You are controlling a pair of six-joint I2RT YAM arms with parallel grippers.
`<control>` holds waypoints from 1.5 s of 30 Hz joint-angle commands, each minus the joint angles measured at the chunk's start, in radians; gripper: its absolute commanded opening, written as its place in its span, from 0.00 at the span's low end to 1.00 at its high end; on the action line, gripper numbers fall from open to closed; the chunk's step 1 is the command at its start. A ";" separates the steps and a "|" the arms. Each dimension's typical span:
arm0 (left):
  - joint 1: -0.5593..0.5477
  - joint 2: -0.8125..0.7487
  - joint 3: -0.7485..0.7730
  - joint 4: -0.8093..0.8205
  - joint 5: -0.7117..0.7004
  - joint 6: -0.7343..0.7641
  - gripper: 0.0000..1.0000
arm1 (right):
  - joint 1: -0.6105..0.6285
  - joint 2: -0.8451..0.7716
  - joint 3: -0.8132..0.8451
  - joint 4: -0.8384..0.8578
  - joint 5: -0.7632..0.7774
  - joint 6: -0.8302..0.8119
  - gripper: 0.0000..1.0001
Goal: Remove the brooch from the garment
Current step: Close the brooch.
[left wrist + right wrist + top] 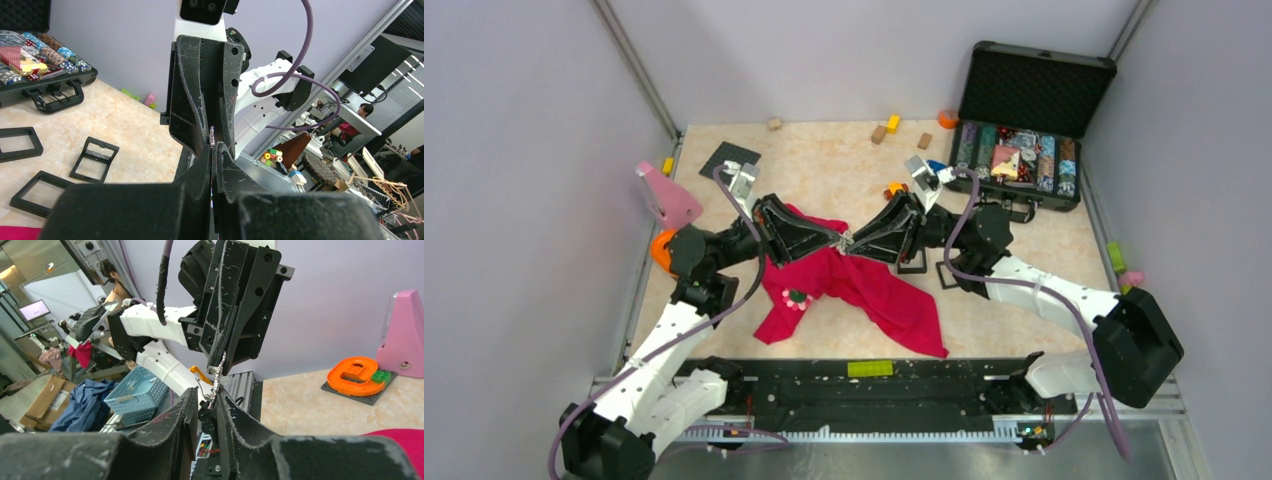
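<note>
The magenta garment (864, 290) lies spread on the table. A pink-and-white flower disc sits on its left part, apart from both grippers. My left gripper (838, 238) and right gripper (855, 241) meet tip to tip above the garment's top edge. The brooch, a small sparkly piece (216, 381), hangs between them. My left gripper (211, 148) is shut on the piece's upper end (212, 135). My right gripper (207, 396) is narrowly open, and the piece's lower end rests against one finger (235, 412). The brooch is in both wrist views.
An open black case (1079, 200) of poker chips stands at the back right. Black square frames (913, 263) lie right of the garment. An orange ring toy (352, 373) and a pink block (669, 196) sit at the left edge. Small wooden blocks (879, 133) lie at the back.
</note>
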 commanded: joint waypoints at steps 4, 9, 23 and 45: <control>-0.003 -0.016 -0.019 0.050 0.006 0.002 0.00 | -0.005 0.022 0.034 0.070 0.004 0.031 0.19; -0.003 -0.013 -0.020 0.049 0.006 0.004 0.00 | -0.001 0.021 0.038 0.048 0.011 0.018 0.18; -0.003 -0.018 -0.017 0.041 0.000 0.007 0.00 | 0.005 0.001 0.042 -0.038 0.022 -0.039 0.22; -0.003 -0.019 -0.009 0.028 -0.004 0.007 0.00 | 0.017 -0.031 0.046 -0.101 -0.006 -0.118 0.37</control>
